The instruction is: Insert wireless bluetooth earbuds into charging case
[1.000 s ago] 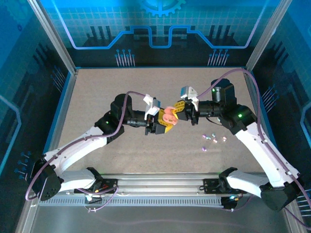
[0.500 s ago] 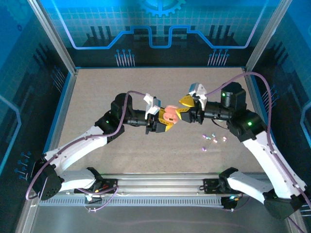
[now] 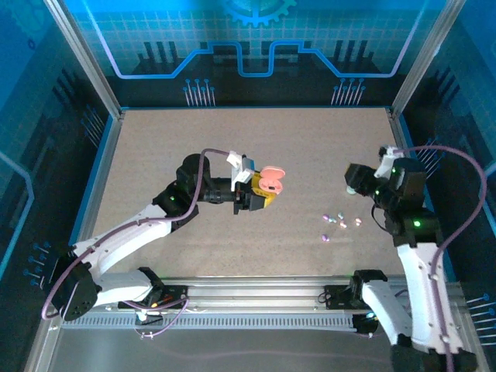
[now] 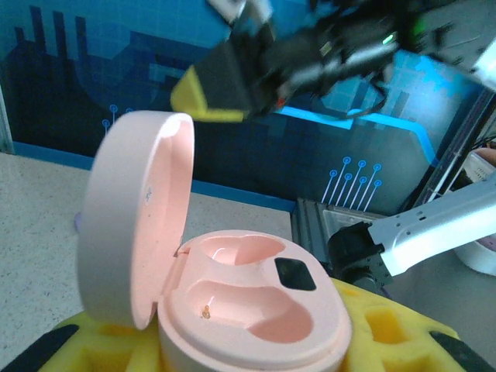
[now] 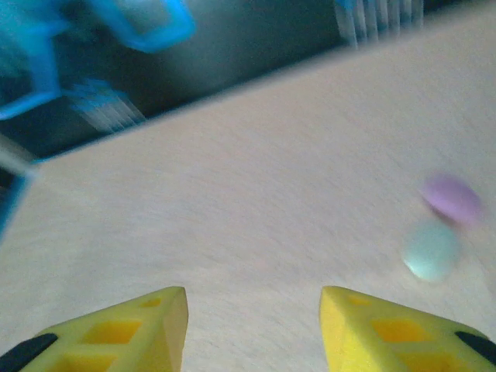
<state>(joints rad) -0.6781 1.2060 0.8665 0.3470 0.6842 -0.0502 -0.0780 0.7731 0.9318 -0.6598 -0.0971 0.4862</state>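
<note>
Fingers (image 4: 403, 341) of left gripper (image 3: 262, 198) clamping pink charging case (image 3: 271, 180), lid standing open; right gripper (image 5: 253, 325) hovering, jaws apart, empty; earbuds (image 3: 339, 222) lying on table (image 3: 155, 139) near it.

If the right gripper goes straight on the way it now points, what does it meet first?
The right gripper would probably meet the bare table, ahead between its open fingers. The purple earbud and the pale teal earbud lie right of that line; depth is blurred.
</note>
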